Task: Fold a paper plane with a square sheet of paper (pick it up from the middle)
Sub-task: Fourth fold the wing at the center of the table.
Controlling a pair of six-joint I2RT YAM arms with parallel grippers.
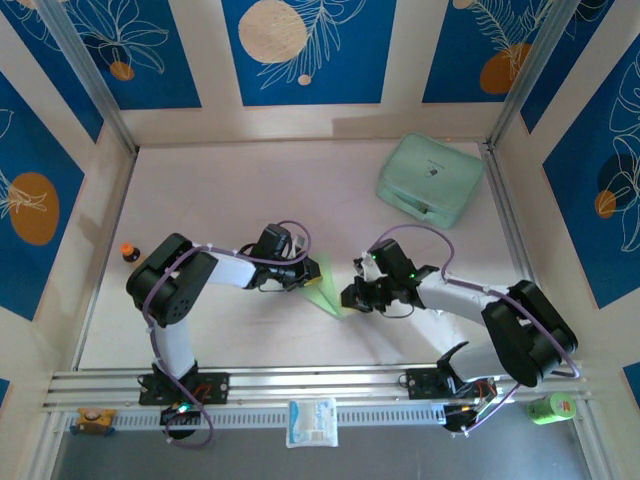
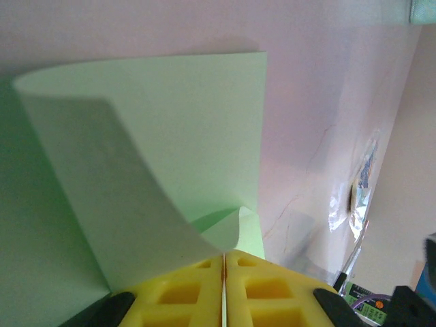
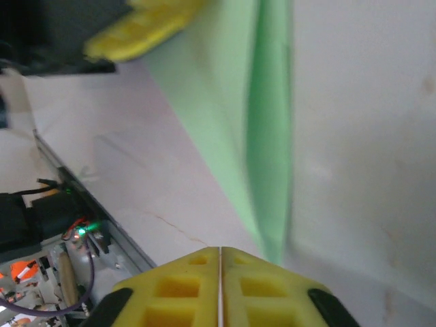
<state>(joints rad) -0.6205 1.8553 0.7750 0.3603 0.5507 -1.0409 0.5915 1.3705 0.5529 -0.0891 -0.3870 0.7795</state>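
Observation:
The square sheet of paper (image 1: 325, 285) is thin and light green, lifted off the table centre between both arms. In the left wrist view the sheet (image 2: 170, 136) curls up and over, one edge running down into the closed yellow jaws of my left gripper (image 2: 223, 255), which is shut on it. From above, my left gripper (image 1: 308, 272) holds its upper left side. My right gripper (image 1: 350, 296) is shut by the sheet's lower tip. In the right wrist view the sheet (image 3: 269, 136) ends just right of my right gripper (image 3: 219, 248); a pinch there cannot be made out. It is a bent sheet, not a paper plane.
A thick mint-green case (image 1: 430, 180) lies at the back right. A white-and-blue packet (image 1: 312, 422) sits in front of the metal rail (image 1: 320, 380). A small orange-capped bottle (image 1: 129, 252) stands at the left edge, a green object (image 1: 550, 408) at the near right.

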